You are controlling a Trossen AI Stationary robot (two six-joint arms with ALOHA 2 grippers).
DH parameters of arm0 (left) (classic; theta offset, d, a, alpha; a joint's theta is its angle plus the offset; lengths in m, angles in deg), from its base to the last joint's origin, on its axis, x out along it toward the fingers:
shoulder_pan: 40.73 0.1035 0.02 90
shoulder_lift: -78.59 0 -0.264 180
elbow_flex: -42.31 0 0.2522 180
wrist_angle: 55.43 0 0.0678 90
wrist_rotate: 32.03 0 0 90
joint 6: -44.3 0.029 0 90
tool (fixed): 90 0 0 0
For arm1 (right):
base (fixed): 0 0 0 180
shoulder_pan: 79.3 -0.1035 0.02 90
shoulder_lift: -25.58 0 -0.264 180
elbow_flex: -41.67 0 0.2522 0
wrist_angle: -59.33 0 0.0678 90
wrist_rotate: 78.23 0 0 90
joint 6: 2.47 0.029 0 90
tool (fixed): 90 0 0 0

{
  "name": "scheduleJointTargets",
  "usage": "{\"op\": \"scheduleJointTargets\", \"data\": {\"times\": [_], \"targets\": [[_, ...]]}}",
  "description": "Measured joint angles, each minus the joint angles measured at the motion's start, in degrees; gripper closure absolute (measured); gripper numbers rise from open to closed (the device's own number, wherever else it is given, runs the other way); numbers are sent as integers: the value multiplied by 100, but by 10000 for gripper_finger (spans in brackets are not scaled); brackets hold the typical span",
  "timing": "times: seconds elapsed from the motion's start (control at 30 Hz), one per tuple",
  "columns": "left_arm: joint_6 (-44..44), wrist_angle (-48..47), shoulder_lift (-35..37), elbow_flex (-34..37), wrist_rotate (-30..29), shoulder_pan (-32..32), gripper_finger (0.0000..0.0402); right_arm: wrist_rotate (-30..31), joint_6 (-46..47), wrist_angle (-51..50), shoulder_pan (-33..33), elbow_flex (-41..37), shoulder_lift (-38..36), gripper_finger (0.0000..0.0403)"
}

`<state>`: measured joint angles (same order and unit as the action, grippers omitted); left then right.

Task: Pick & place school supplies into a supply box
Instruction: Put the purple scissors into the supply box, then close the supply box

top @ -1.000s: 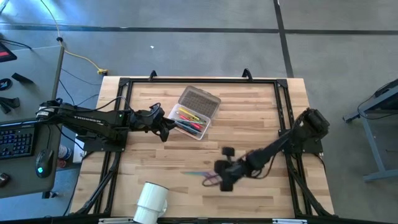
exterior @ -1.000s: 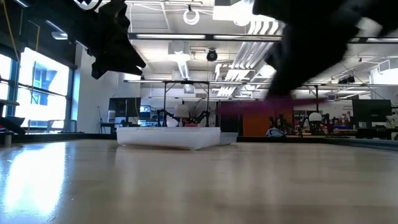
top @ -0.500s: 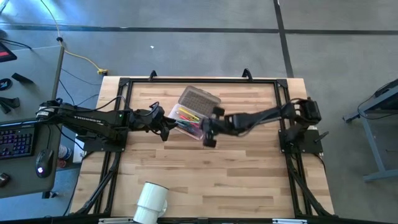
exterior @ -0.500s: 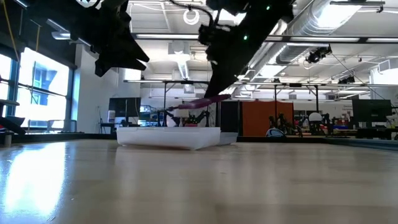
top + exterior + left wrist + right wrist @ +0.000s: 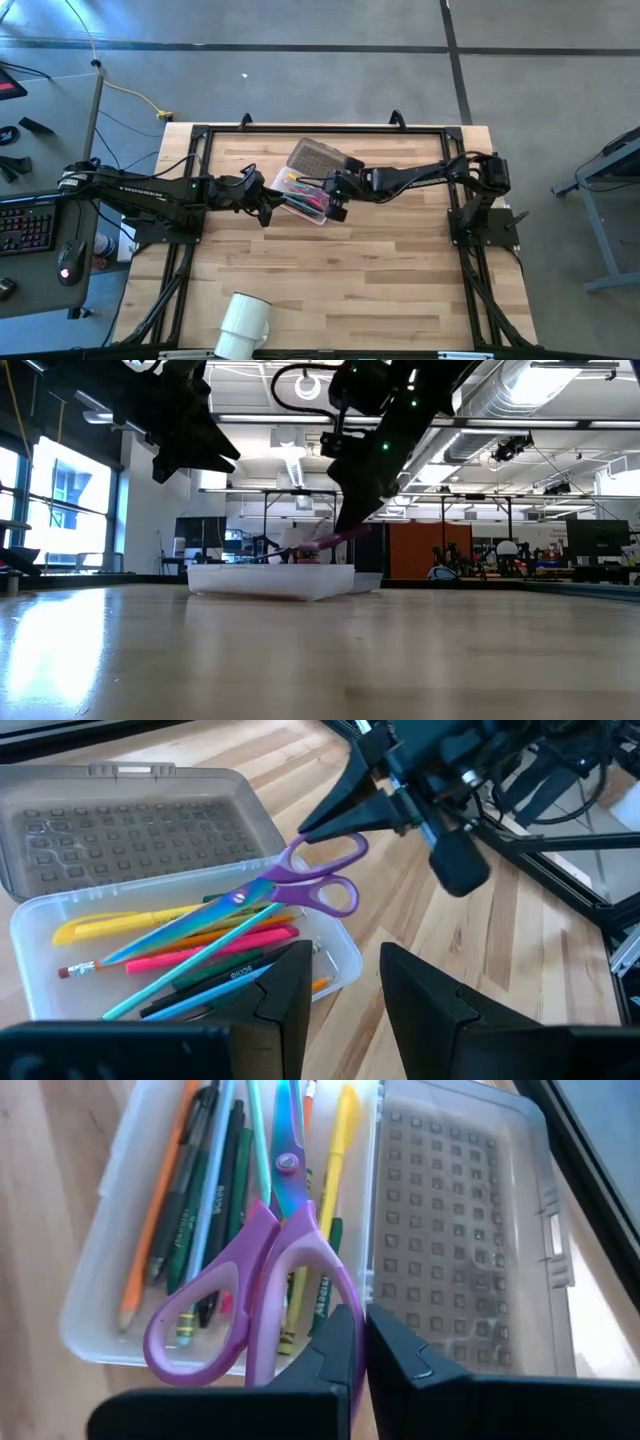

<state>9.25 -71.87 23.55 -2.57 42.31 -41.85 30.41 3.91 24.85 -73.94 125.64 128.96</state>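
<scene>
Right gripper (image 5: 360, 1342) over the supply box (image 5: 312, 182), jaws closed on one purple handle loop of the scissors (image 5: 270, 895); blades angle down onto the pens and pencils (image 5: 205, 1200) inside. Lid (image 5: 120, 830) lies open flat, away from the left arm. Left gripper (image 5: 268, 208) hovers just beside the box's near edge, jaws parted, holding nothing. Wooden bench (image 5: 400, 290) bare toward its right and front edges; white cup (image 5: 243, 325) at front edge. Workshop room behind.

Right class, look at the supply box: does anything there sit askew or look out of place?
Yes. The scissors slant over the pens in the supply box, purple handles out past its rim. They are not laid down: the right gripper pinches one handle loop. The left gripper waits open beside the box.
</scene>
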Motion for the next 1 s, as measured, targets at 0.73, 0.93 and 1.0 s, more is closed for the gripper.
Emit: {"op": "scheduleJointTargets", "data": {"times": [0.73,0.93,1.0], "targets": [[12,0,0,0,-34,0,246,-219,-964,1004,322,0,843,285],[26,0,0,0,-37,0,246,663,-1669,1552,328,0,795,240],[26,-4,0,0,-39,0,246,561,-1736,1669,330,2,706,233]]}}
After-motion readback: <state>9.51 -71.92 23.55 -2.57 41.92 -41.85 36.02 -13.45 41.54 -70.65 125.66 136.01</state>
